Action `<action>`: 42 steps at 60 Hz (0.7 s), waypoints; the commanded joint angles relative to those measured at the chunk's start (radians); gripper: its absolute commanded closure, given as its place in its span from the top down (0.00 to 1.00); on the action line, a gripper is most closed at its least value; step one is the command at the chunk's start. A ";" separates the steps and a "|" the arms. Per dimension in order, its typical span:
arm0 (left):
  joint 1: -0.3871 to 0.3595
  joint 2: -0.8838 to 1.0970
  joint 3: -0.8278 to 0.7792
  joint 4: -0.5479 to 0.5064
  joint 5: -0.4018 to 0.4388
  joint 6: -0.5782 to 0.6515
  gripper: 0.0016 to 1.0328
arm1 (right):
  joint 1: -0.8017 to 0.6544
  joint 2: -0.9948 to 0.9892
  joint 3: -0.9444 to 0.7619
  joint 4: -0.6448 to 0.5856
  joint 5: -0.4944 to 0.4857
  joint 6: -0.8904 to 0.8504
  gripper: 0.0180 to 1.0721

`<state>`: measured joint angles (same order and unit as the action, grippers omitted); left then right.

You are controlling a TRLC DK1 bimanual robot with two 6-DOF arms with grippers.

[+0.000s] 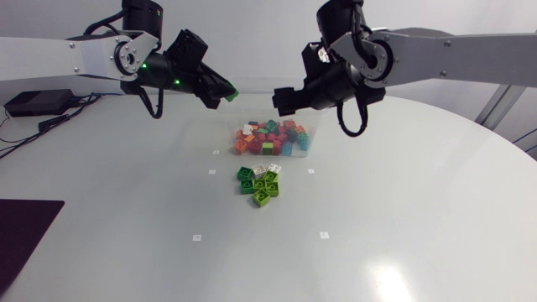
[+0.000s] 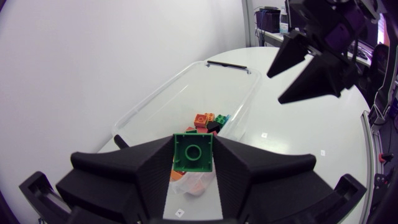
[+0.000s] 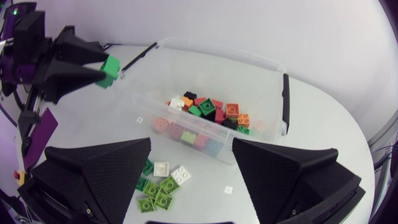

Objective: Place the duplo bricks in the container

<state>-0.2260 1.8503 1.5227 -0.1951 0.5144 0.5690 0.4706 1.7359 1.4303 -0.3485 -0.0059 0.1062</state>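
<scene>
**Head view: left arm holds green brick at the container's end**

Clenched on a single green brick [image 1: 230, 97], the left gripper [image 1: 225, 96] hangs raised just off one short end of the clear container [image 1: 317, 134]. In the left wrist view, the container's long axis runs straight ahead of the held brick [image 2: 193, 152]. The drop therefore looks to need only a short advance over the rim. The right gripper [image 1: 281, 99] hovers in front of the container's near side, fingers spread wide and empty. Jumbled bricks [image 1: 270, 136] already lie on the container's floor. A loose cluster of green and white bricks [image 1: 260, 183] lies on the table just in front of the container; the open right gripper seems the nearer to it.
</scene>
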 commanded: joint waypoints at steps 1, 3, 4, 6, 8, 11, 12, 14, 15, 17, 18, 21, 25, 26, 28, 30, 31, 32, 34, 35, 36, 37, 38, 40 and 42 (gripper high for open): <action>-0.016 0.058 0.065 0.023 -0.014 -0.057 0.29 | 0.010 -0.033 -0.065 0.031 -0.019 -0.025 0.90; -0.019 0.066 0.073 0.033 -0.017 -0.066 0.29 | 0.013 -0.035 -0.080 0.032 -0.025 -0.031 0.90; -0.021 0.076 0.080 0.042 -0.020 -0.075 0.29 | 0.014 -0.036 -0.087 0.032 -0.026 -0.033 0.90; -0.024 0.090 0.093 0.046 -0.027 -0.080 0.30 | 0.017 -0.039 -0.102 0.034 -0.029 -0.039 0.90; -0.027 0.101 0.102 0.054 -0.039 -0.089 0.30 | 0.019 -0.041 -0.119 0.037 -0.031 -0.046 0.90; -0.033 0.118 0.116 0.068 -0.048 -0.097 0.30 | 0.031 -0.042 -0.145 0.040 -0.039 -0.060 0.90; -0.035 0.122 0.120 0.071 -0.051 -0.100 0.30 | 0.034 -0.042 -0.153 0.040 -0.040 -0.062 0.90; -0.041 0.128 0.128 0.077 -0.063 -0.101 0.30 | 0.042 -0.042 -0.166 0.040 -0.045 -0.068 0.90; -0.042 0.133 0.129 0.080 -0.070 -0.101 0.30 | 0.045 -0.042 -0.176 0.040 -0.046 -0.071 0.90; -0.047 0.139 0.139 0.085 -0.074 -0.106 0.30 | 0.056 -0.039 -0.191 0.045 -0.049 -0.072 0.90; -0.047 0.144 0.142 0.088 -0.076 -0.112 0.30 | 0.059 -0.036 -0.195 0.045 -0.051 -0.074 0.90; -0.050 0.159 0.160 0.092 -0.082 -0.129 0.30 | 0.074 -0.026 -0.211 0.046 -0.055 -0.076 0.90; -0.056 0.181 0.180 0.102 -0.100 -0.143 0.32 | 0.094 -0.009 -0.228 0.046 -0.055 -0.077 0.90; -0.056 0.184 0.183 0.105 -0.103 -0.147 0.32 | 0.097 -0.004 -0.231 0.046 -0.057 -0.077 0.90; -0.056 0.193 0.191 0.114 -0.105 -0.159 0.32 | 0.106 0.001 -0.237 0.046 -0.059 -0.077 0.90; -0.056 0.204 0.203 0.115 -0.108 -0.167 0.32 | 0.112 0.005 -0.245 0.046 -0.060 -0.077 0.90; -0.056 0.207 0.206 0.117 -0.109 -0.170 0.33 | 0.115 0.007 -0.246 0.046 -0.062 -0.077 0.90; -0.056 0.211 0.212 0.117 -0.113 -0.176 0.35 | 0.117 0.010 -0.249 0.046 -0.065 -0.076 0.90; -0.056 0.216 0.218 0.117 -0.116 -0.181 0.38 | 0.122 0.016 -0.252 0.045 -0.065 -0.076 0.90; -0.056 0.217 0.220 0.117 -0.117 -0.181 0.41 | 0.125 0.019 -0.254 0.045 -0.065 -0.076 0.90; -0.056 0.217 0.220 0.117 -0.119 -0.181 0.41 | 0.126 0.021 -0.255 0.045 -0.065 -0.076 0.90; -0.058 0.217 0.223 0.117 -0.123 -0.181 0.45 | 0.129 0.027 -0.258 0.045 -0.065 -0.077 0.90; -0.059 0.219 0.223 0.117 -0.125 -0.181 0.48 | 0.131 0.031 -0.260 0.045 -0.065 -0.077 0.90; -0.061 0.219 0.223 0.115 -0.126 -0.182 0.54 | 0.131 0.044 -0.260 0.045 -0.063 -0.071 0.90; -0.062 0.217 0.223 0.117 -0.129 -0.184 0.62 | 0.129 0.059 -0.251 0.036 -0.062 -0.063 0.90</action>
<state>-0.2783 2.0453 1.7126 -0.0910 0.3901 0.4141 0.5953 1.7432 1.2022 -0.3103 -0.0673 0.0471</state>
